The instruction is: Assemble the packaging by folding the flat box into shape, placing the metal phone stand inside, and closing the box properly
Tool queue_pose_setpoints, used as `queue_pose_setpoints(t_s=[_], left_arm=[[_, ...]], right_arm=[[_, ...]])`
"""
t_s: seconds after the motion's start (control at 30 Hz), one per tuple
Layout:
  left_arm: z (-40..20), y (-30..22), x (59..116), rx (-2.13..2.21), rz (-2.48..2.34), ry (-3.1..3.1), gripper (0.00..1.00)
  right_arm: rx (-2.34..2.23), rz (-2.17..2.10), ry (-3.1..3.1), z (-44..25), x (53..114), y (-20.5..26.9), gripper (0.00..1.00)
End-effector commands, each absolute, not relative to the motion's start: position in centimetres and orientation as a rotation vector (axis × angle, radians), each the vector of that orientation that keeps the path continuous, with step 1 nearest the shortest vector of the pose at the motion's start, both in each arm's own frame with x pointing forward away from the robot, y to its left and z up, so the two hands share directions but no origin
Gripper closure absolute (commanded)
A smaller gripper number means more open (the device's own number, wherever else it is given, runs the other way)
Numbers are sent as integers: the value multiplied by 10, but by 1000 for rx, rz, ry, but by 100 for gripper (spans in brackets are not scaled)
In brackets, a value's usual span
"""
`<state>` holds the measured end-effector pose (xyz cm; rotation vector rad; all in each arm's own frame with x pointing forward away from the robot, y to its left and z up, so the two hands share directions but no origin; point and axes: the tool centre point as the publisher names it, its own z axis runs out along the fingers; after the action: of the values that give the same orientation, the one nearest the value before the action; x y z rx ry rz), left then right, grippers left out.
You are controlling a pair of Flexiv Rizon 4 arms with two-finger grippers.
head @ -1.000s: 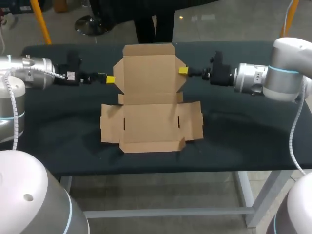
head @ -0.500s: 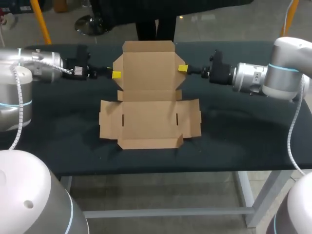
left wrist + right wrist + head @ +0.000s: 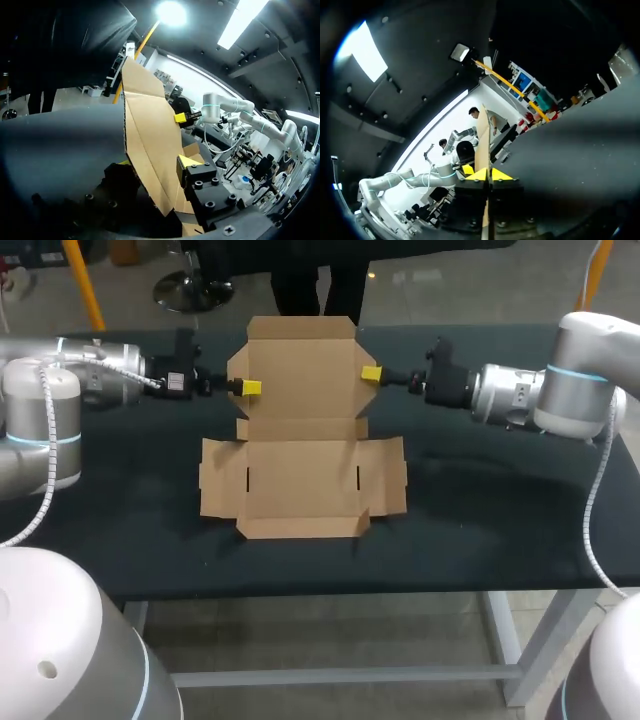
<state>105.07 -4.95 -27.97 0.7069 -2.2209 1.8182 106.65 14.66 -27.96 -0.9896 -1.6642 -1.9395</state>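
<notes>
A brown cardboard box [image 3: 300, 485] lies unfolded on the dark table [image 3: 500, 510], with its lid panel [image 3: 300, 365] tilted up at the far side. My right gripper [image 3: 371, 373] is shut on the lid's right edge. In the right wrist view its yellow tips [image 3: 485, 174] pinch the thin cardboard [image 3: 482, 135]. My left gripper [image 3: 248, 388] is at the lid's left edge. In the left wrist view the cardboard [image 3: 145, 115] stands between its half-closed fingers [image 3: 187, 162], and I see no firm pinch. The other arm's gripper [image 3: 182, 117] shows beyond. No phone stand is in view.
The box's side flaps [image 3: 215, 475] spread flat to left and right near the table's middle. Both arms reach in level over the far half of the table.
My left gripper has moved right to the lid's left edge and its fingers have narrowed. The box has slid a little left and away, and the lid stands about as steep as before.
</notes>
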Motion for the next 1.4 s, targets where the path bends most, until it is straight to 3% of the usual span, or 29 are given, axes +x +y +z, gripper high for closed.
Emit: queue_pose_setpoints(t_s=[0.03, 0.47, 0.77, 1.27, 1.3, 1.33, 1.4], left_arm=[[-284, -58, 1061, 581, 1813, -2147, 56], [-283, -68, 1062, 528, 1815, -2133, 66], [-284, -70, 1062, 523, 1808, -2136, 81], [-284, -71, 1062, 515, 1816, -2127, 88], [-284, -71, 1062, 515, 1818, -2125, 91], [-284, -71, 1062, 514, 1819, -2123, 100], [-284, -71, 1062, 512, 1821, -2121, 100]], right_arm=[[-970, -1949, -1655, -282, 1071, 149, 100], [-964, -1955, -1655, -280, 1076, 152, 100], [-960, -1954, -1658, -280, 1078, 154, 100], [-949, -1954, -1658, -278, 1078, 157, 100], [-949, -1954, -1658, -278, 1078, 157, 100], [-948, -1954, -1658, -278, 1078, 157, 100], [-945, -1954, -1657, -277, 1078, 157, 100]])
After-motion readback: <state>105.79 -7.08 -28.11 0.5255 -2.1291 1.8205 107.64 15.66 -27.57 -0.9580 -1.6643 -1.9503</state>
